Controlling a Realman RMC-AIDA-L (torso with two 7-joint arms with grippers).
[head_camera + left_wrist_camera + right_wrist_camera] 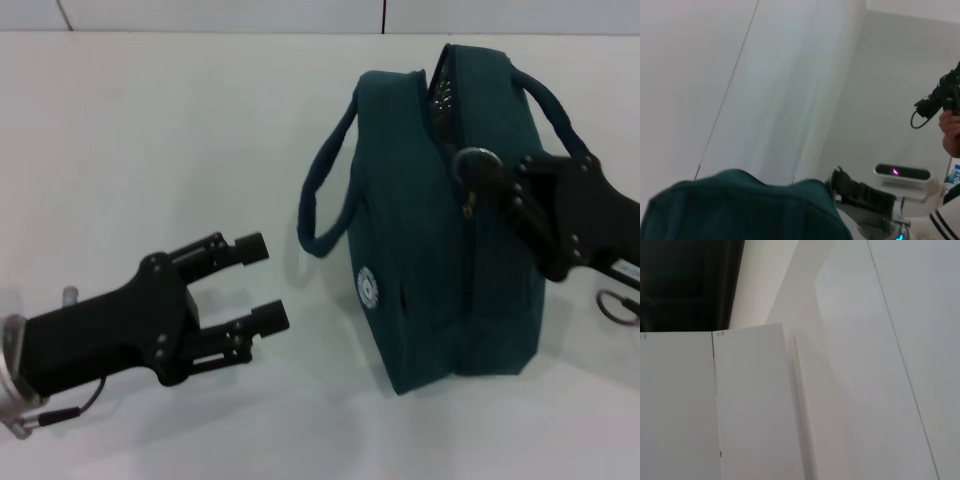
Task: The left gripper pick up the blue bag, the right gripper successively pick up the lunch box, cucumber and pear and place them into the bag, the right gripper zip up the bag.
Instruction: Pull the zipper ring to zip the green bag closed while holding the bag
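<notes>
The blue bag (440, 250) stands upright on the white table (150, 150), its two handles looped out to either side. Its top zipper gapes only at the far end. My right gripper (497, 185) reaches in from the right at the bag's top, its fingers closed together at the metal zipper pull ring (476, 160). My left gripper (265, 282) hovers open to the left of the bag, apart from it, with nothing between its fingers. The left wrist view shows the bag's top (740, 207) and the right gripper (860, 192) beyond it. Lunch box, cucumber and pear are out of view.
A small cable loop (615, 305) hangs under the right arm near the edge of the head view. In the left wrist view a person's hand with a camera (947, 117) is off to one side. The right wrist view shows white panels and a dark area at the upper left.
</notes>
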